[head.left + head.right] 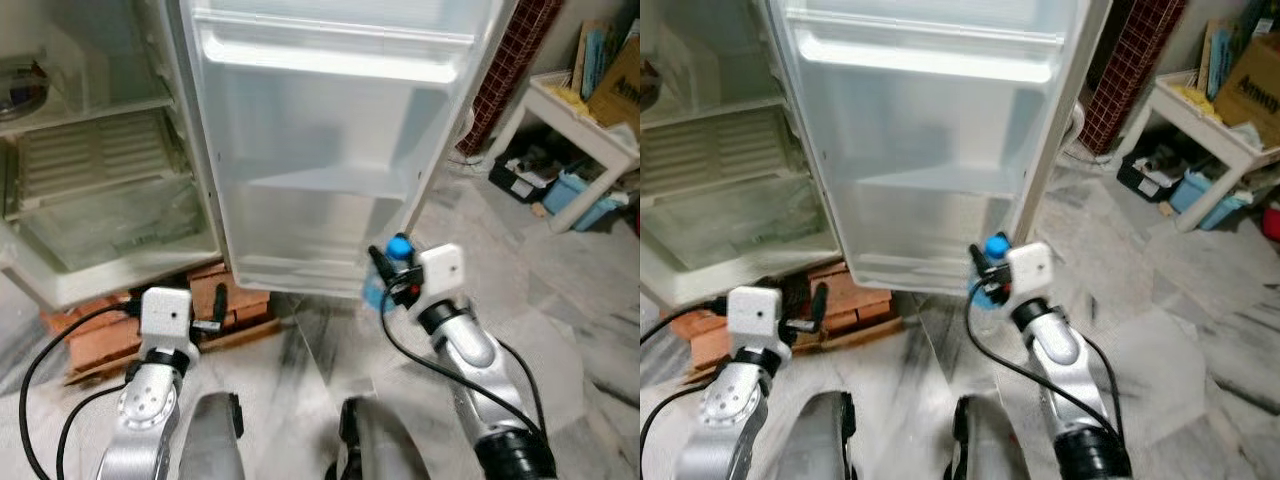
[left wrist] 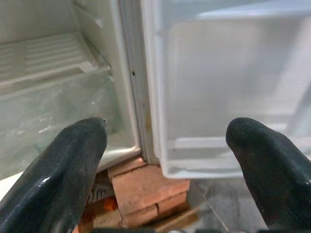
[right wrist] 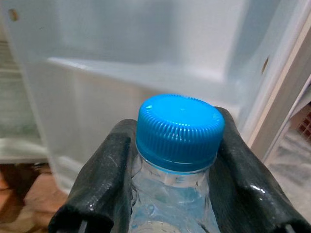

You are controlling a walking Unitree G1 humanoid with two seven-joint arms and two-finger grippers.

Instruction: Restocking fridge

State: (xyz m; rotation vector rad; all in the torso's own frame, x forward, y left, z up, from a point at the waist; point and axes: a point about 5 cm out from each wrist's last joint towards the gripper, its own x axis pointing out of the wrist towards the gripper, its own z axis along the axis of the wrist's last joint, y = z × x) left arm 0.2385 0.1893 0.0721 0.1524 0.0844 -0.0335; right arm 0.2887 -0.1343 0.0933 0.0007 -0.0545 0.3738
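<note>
Grey marble floor (image 1: 300, 350) runs under the robot toward an open fridge (image 1: 90, 180). Nearest, the right gripper (image 3: 172, 194) is clamped on a clear water bottle (image 3: 170, 204) just below its blue cap (image 3: 180, 128), holding it upright close to the foot of the open fridge door (image 1: 320, 150). The left gripper (image 2: 165, 160) hovers with its fingers (image 2: 58, 174) spread apart and nothing between them, low in front of the red bricks (image 1: 215, 290) that prop up the cabinet. Beyond, the door's moulded shelves (image 1: 330, 180) and the cabinet's lower drawer (image 1: 110, 235) show white. Farther right, a white side table (image 1: 580, 120) stands with boxes on it and clutter beneath it.
</note>
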